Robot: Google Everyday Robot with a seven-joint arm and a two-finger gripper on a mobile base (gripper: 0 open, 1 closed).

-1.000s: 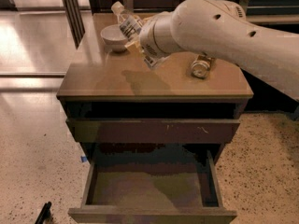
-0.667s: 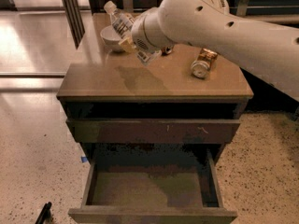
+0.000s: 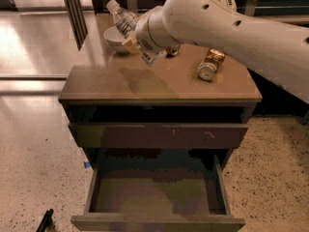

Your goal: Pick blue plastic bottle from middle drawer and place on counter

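Observation:
The blue plastic bottle (image 3: pixel 122 18), clear with a white cap and a pale label, is held tilted in the air over the back left of the counter (image 3: pixel 145 83), cap pointing up and left. My gripper (image 3: pixel 134 35) sits at the end of the big white arm and is opening around the bottle's lower body; the wrist hides most of it. The middle drawer (image 3: pixel 94 197) stands pulled out at the bottom of the view, and its greenish-grey floor shows nothing in it.
A white bowl (image 3: pixel 112 36) sits on the counter just below the bottle. A gold-brown can (image 3: pixel 208 65) lies on its side at the right. A red can (image 3: pixel 172 50) peeks out behind the arm. The drawer front (image 3: pixel 159 135) above is pushed in.
The arm has moved slightly left over the counter with the bottle in it, still near the white bowl. The cans and the drawer have not moved.

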